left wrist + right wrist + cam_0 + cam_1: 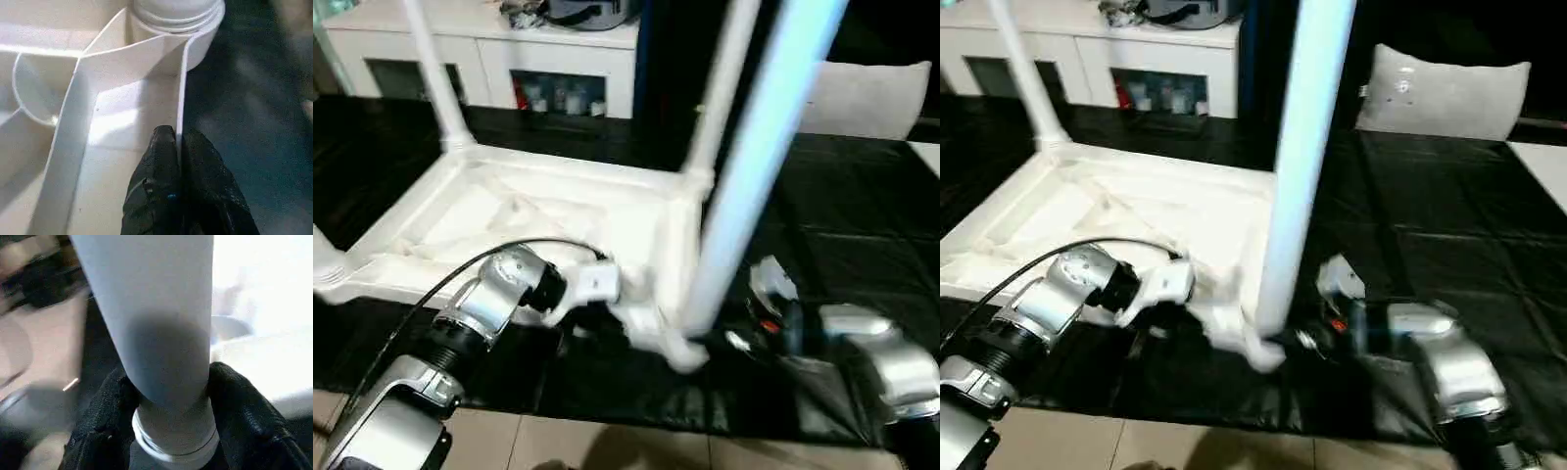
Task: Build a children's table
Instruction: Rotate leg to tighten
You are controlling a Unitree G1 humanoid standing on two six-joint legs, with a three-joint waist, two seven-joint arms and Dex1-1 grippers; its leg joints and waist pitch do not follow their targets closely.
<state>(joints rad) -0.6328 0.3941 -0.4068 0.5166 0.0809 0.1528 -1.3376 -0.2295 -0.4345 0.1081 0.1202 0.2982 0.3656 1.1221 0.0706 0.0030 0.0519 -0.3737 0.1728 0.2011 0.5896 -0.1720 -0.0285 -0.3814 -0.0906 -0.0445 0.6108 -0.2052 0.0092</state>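
The table top (pixel 538 220) lay upside down on the black mat (pixel 842 225), two far legs already standing in their sockets. Near leg (pixel 1298 157) stood at the near corner socket, likely being seated! Right gripper (pixel 171 431) clasped its base on both sides; left gripper (pixel 178 147) pinched the rim beside it, steadying. Next, I'd judge, a twist or push home.

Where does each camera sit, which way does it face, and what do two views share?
Eye views: head, looking down at upturned table top; silver forearms show.
Left wrist view: along left gripper, pinching the top's side wall.
Right wrist view: along right gripper, fingers around near leg close to its base.
Shared: the corner socket shows in both wrist views.
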